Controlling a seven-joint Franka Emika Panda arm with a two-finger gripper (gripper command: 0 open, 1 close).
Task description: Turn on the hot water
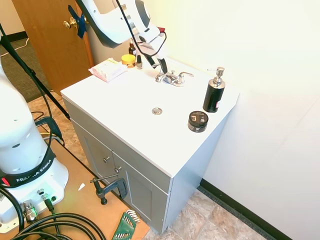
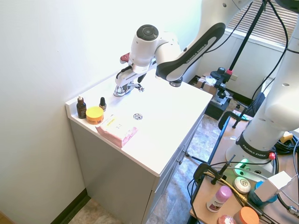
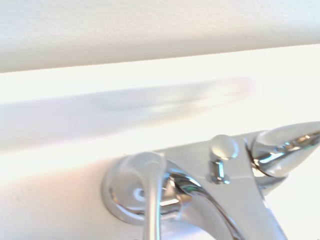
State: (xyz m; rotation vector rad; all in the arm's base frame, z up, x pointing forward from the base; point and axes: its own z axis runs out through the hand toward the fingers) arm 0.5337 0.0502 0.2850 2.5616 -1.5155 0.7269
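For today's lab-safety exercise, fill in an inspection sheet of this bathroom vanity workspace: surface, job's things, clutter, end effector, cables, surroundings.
Surface: white vanity top with a drain in the basin.
Job's things: chrome faucet; its left-hand hot water lever lies directly below the end effector.
Clutter: black soap pump, dark round tin, yellow jar, two dropper bottles, pink packet.
End effector: end effector just above the faucet; open.
Cables: black cable along the arm.
Surroundings: wooden door, white walls, grey cabinet doors.
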